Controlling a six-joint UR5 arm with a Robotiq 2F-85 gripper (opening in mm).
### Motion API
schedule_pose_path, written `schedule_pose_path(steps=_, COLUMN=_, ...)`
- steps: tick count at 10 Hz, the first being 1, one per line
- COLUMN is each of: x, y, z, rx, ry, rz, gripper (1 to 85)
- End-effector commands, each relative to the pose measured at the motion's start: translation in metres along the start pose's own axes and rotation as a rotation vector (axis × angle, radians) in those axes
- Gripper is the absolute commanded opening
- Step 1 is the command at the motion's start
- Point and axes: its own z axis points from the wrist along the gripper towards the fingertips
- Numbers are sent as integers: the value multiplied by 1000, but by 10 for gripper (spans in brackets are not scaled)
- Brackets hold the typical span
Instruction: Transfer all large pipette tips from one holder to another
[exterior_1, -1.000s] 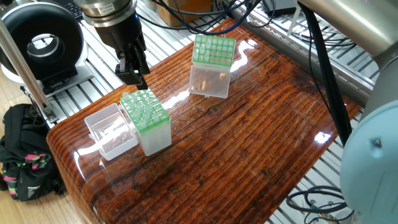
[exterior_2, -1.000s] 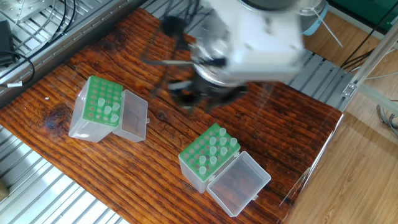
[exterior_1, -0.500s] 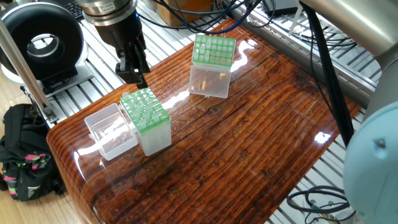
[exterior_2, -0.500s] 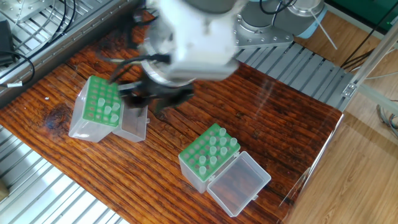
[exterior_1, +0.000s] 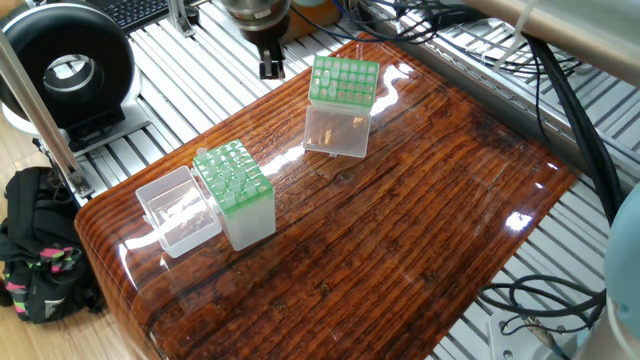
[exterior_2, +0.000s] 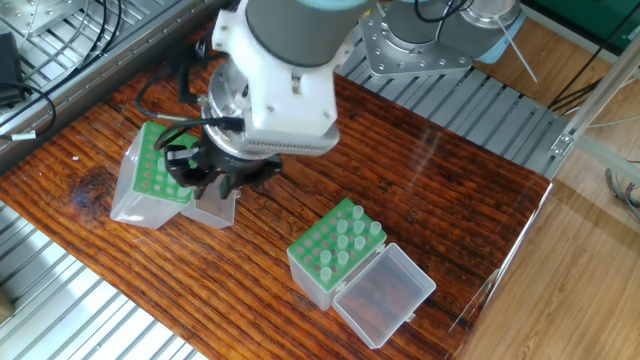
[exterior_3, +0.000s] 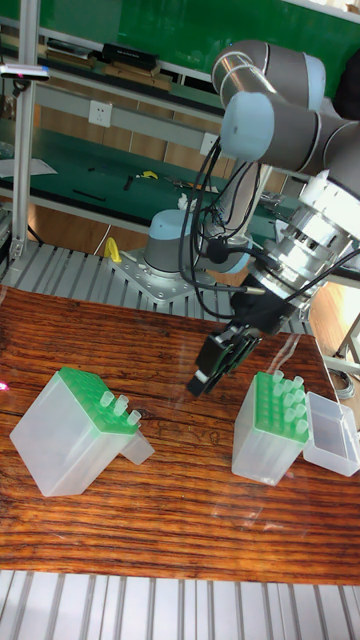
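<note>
Gripper (exterior_1: 271, 66) – near top edge in one fixed view, body and fingers showing; jaw gap too small to tell. In other fixed view, fingers show below arm's wrist and arm covers right part of holder at frame left (exterior_2: 150, 170). Large pipette tips (exterior_3: 118, 403) – count unclear, too small. Arm base cropped at right edge.

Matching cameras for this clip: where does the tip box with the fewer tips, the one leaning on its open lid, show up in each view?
One fixed view: top centre, tilted box beside the gripper.
The other fixed view: left, box partly hidden by the arm.
Tall fixed view: lower left.
Shared landmark: the fuller box.
</note>
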Motion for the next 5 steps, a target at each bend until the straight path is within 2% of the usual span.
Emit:
schedule_pose_path(steps=1, x=8, y=-20, z=12, rx=83, ry=15, rz=-13, gripper=333)
schedule_pose_path(steps=2, x=1, y=-10, z=15, rx=45, ry=-11, rz=-2, gripper=327)
schedule_pose_path(steps=4, x=-5, y=36, z=13, rx=-131, ry=-33, rz=19, gripper=387)
schedule_pose_path(steps=5, x=-11, y=53, z=10, rx=-201, ry=-53, rz=47, gripper=433)
